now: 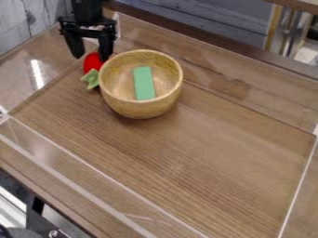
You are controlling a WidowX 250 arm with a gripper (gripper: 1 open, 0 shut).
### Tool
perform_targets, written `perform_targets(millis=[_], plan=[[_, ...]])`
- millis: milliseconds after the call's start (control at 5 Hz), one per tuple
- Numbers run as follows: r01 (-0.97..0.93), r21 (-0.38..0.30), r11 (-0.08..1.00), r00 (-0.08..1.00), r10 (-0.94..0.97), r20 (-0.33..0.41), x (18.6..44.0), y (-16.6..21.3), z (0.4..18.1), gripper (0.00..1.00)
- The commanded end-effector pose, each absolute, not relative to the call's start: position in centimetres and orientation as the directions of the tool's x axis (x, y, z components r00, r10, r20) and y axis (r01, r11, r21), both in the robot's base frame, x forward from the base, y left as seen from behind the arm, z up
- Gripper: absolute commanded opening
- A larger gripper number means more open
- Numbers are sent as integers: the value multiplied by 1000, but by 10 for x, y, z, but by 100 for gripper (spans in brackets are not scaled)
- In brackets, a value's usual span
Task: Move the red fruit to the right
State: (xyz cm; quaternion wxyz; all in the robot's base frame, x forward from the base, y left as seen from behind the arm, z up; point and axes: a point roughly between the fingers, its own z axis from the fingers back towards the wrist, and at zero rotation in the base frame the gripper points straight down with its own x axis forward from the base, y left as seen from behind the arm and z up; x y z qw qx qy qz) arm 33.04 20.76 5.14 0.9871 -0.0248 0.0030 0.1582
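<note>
The red fruit [91, 65] is a small glossy red toy with a light green leafy cap, lying on the wooden table just left of the wooden bowl [140, 99]. My black gripper [89, 48] points straight down right over the fruit's top. Its two fingers stand open, one on each side of the fruit, with nothing gripped between them. The upper part of the fruit is partly hidden behind the fingers. Inside the bowl lies a flat green rectangular block [144, 83].
Low clear plastic walls [298, 200] rim the wooden tabletop on all sides. The bowl sits just to the right of the fruit. Bare wood stretches right of the bowl and toward the front.
</note>
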Motion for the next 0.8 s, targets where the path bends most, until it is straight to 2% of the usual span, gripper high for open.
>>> perform_targets(millis=[0,400,600], plan=[[-287,-38,957,956,289,53,327,215,77,100],[-422,-45,905,903,425,68,317,215,89,100],[-469,-43,882,879,471,73,319,214,80,100]])
